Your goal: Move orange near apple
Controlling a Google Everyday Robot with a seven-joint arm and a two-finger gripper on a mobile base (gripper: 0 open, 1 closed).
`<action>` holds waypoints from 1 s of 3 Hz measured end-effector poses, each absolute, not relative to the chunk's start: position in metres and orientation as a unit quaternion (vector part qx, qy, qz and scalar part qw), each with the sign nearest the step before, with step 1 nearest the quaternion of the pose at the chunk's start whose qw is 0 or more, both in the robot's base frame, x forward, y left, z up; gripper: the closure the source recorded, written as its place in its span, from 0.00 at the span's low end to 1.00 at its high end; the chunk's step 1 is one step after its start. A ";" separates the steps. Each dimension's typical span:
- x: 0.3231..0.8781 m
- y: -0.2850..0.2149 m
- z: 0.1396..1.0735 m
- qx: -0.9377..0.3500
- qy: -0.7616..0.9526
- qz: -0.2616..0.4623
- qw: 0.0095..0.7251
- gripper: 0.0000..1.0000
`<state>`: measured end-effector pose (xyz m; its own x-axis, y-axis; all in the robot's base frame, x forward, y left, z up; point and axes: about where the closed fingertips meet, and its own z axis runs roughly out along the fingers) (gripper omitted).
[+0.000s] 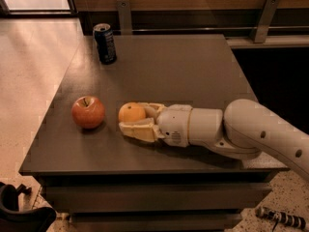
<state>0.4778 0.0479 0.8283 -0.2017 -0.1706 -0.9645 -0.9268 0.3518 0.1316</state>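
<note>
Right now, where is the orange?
In the camera view, the orange sits on the table's front-left part, gripped in the pincer, just right of the apple, not touching it.

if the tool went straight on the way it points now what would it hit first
The tool, low over the table with the orange between its fingers, points toward the apple. Going straight on, the orange it holds would likely touch the apple first, though depth is uncertain.
</note>
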 end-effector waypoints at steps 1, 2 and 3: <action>0.478 0.048 0.829 -0.411 0.668 0.394 0.480 0.59; 0.478 0.048 0.829 -0.411 0.668 0.394 0.480 0.35; 0.477 0.050 0.830 -0.413 0.667 0.395 0.479 0.12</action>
